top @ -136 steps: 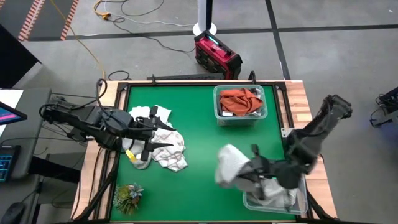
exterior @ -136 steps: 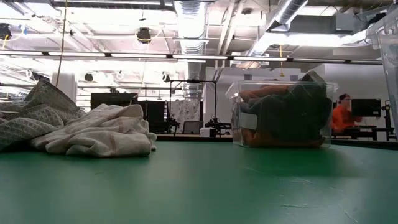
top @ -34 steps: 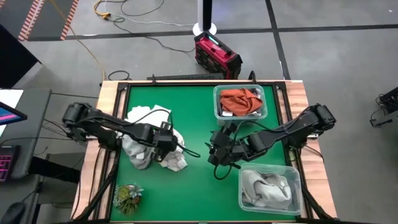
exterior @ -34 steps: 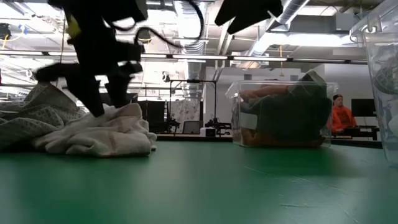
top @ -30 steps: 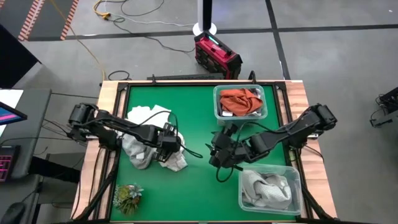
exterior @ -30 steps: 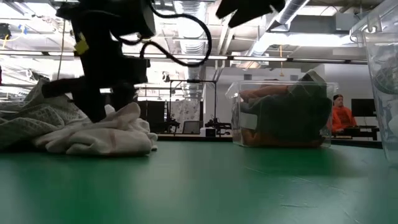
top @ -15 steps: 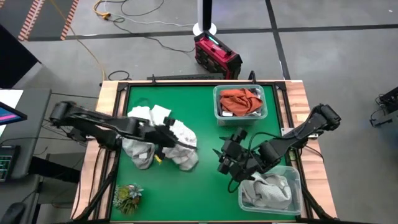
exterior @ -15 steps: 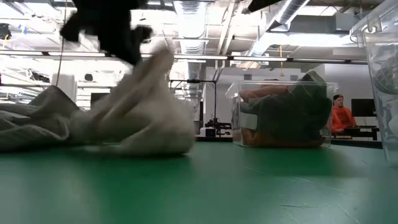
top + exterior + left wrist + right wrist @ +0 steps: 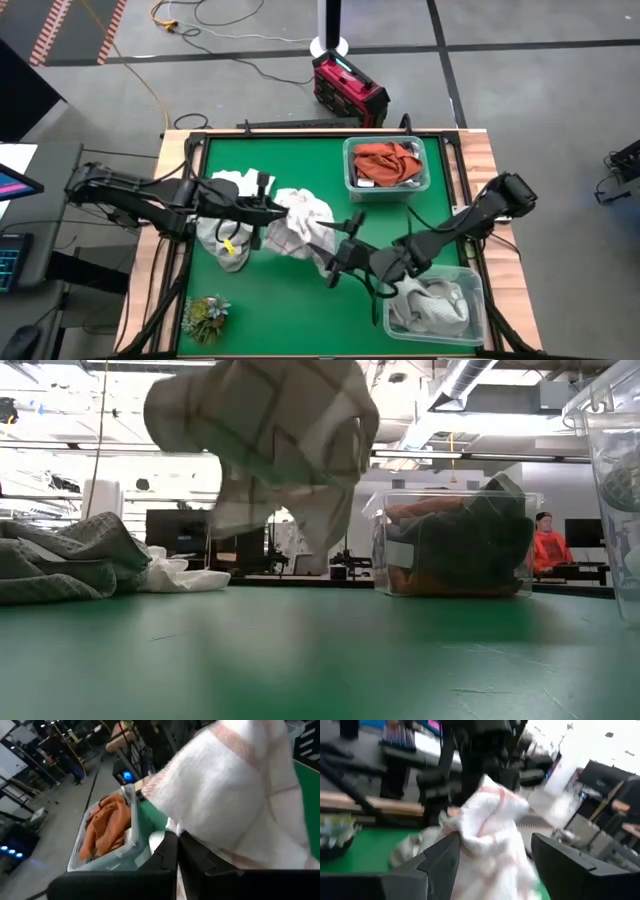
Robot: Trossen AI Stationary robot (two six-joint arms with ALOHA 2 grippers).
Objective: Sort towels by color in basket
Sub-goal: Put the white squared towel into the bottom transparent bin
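A white towel with faint rust checks (image 9: 300,225) (image 9: 270,440) hangs above the table's middle, with my left gripper (image 9: 272,212) (image 9: 176,840) shut on it. My right gripper (image 9: 338,256) (image 9: 492,865) is open just right of it, and points at it. In the right wrist view the towel (image 9: 490,830) hangs between and beyond the two fingers; whether they touch it, I cannot tell. Grey and white towels (image 9: 225,240) (image 9: 60,560) lie piled at the left. A rust-orange towel (image 9: 385,160) (image 9: 107,827) lies in the far bin (image 9: 352,185). My left gripper pinches a bunched fold of the white checked towel (image 9: 186,831) between its two fingertips. It comes at it nearly level from the table's left. The towel bulges out past the fingers and droops below them, clear of the table; how many layers, I cannot tell.
A second clear bin (image 9: 475,280) at the near right holds pale towels (image 9: 430,305). A green leafy tuft (image 9: 205,315) sits at the near left corner. Bare green mat lies along the near edge and at the far middle.
My left gripper has shut on the white checked towel, tipped up from pointing down to nearly level, and sunk toward the table's right. The towel has come off the pile and hangs clear. My right gripper, now open, has turned and swung left toward the towel.
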